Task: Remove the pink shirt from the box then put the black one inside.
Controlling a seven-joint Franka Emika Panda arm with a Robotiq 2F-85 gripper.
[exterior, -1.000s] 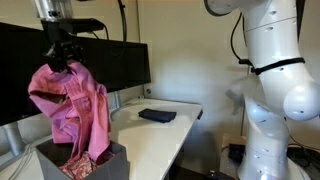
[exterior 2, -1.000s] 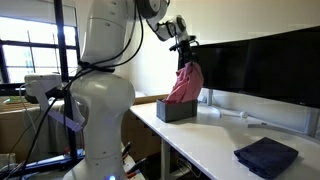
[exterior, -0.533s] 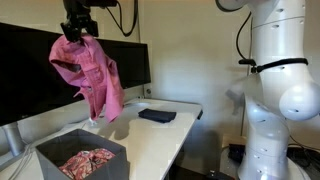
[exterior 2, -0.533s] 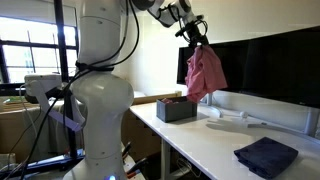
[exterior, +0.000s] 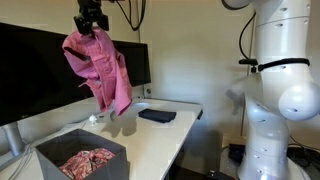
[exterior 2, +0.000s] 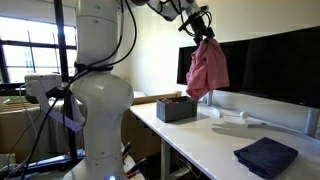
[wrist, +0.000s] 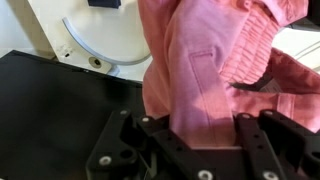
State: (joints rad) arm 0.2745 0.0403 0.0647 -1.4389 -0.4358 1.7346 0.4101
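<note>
My gripper (exterior: 92, 24) is shut on the pink shirt (exterior: 101, 72) and holds it high above the white table, so the shirt hangs free in both exterior views (exterior 2: 207, 68). In the wrist view the pink shirt fills the space between my jaws (wrist: 205, 135). The dark grey box (exterior: 52, 155) stands at the near end of the table and still holds pink cloth (exterior: 88, 162); it also shows in an exterior view (exterior 2: 176, 108). The folded black shirt (exterior: 157, 115) lies flat on the table, and shows too in an exterior view (exterior 2: 265, 156).
Black monitors (exterior: 40, 60) stand along the back of the white table (exterior: 160, 135), close behind the hanging shirt. The robot's white base (exterior: 275, 100) stands beside the table. A white object (exterior 2: 228, 117) lies on the table between box and black shirt.
My gripper has lifted the pink shirt up out of the box and carried it along the table away from the box. The shirt now hangs clear of the box.
</note>
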